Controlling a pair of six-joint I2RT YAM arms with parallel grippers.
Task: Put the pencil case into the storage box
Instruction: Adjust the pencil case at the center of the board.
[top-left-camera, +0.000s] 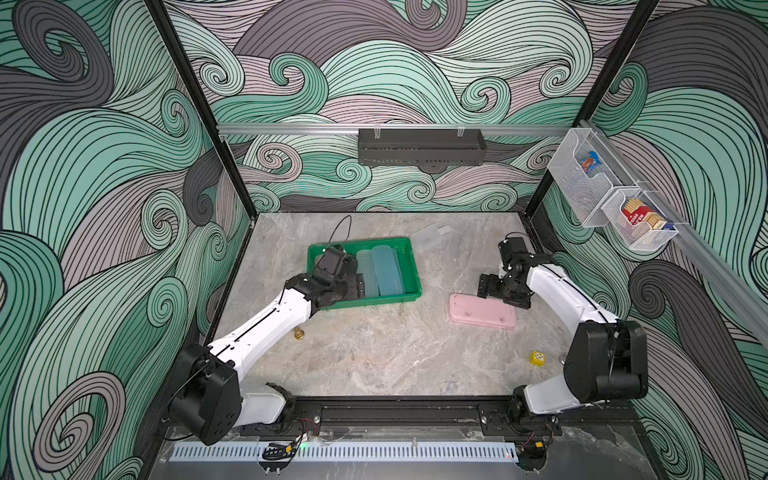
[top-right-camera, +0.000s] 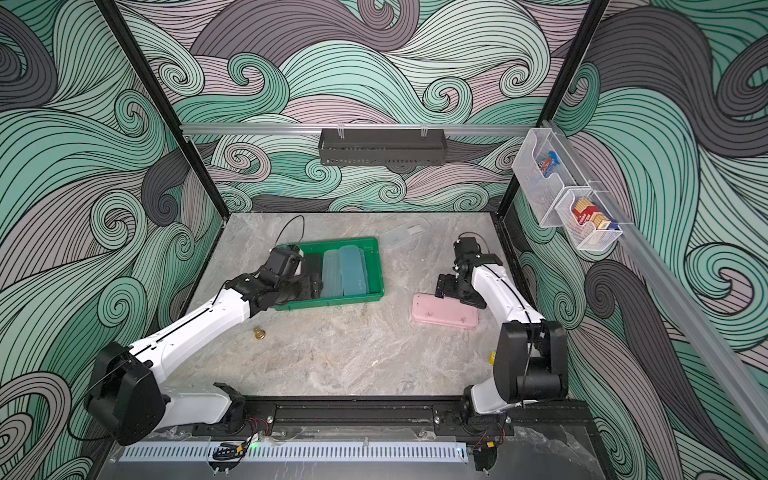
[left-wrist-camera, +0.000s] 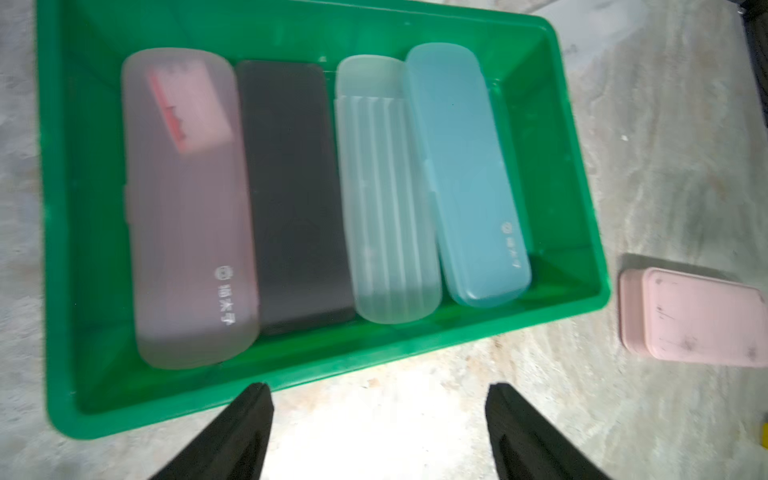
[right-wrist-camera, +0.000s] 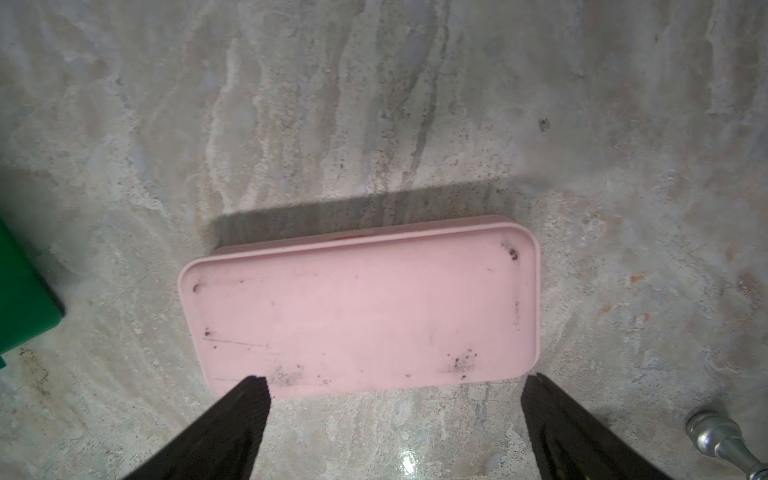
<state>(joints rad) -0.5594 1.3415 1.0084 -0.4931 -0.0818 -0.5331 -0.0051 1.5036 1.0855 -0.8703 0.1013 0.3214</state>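
Right wrist view: the fingers (right-wrist-camera: 232, 428) of the right gripper (right-wrist-camera: 397, 380) stand wide apart and hold nothing. Just past the tips lies the pink case (right-wrist-camera: 361, 307), flat on the table (right-wrist-camera: 374, 104), with its long side running across the gap and one tip over its corner. In both top views this gripper hangs beside the far edge of the case, and the case is well apart from the box (top-left-camera: 382, 301). The left gripper (left-wrist-camera: 378, 388) is open too and empty, above the box near its rim. Four cases (left-wrist-camera: 291, 187) lie side by side inside. A frosted case (top-left-camera: 434, 235) rests on the table behind the box.

I judge the step to be the reach for the pink case; it is not gripped yet. The next move asks the right gripper to turn, so that the fingers close over the short side, because the long side looks too wide for them. Then it must go down, close and carry. Little floor is free in the box, and the left arm above it may be in the way.
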